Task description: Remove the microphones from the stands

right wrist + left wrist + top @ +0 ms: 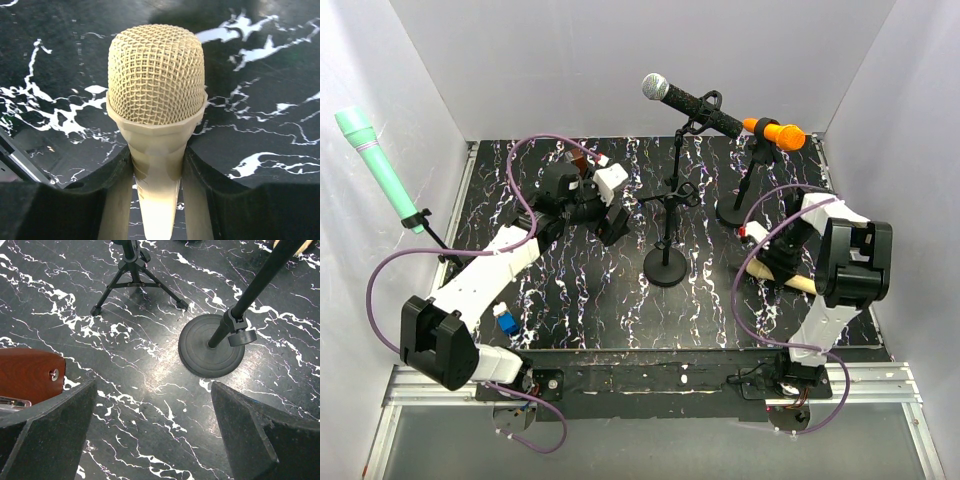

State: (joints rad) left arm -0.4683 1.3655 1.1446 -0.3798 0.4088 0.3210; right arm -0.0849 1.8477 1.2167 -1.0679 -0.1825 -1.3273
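The right claw (157, 172) is closed around the tapered neck of the cream microphone (156, 75), one finger pressed against each side just below the mesh head. The microphone sits low over the desk (580, 300), to the right of the round-base stand (666, 268). Its long axis runs roughly sideways, with the head toward that stand and the handle tail away from it. The left claw (155, 430) is spread wide and holds nothing, hovering over the desk just left of the same stand's base.
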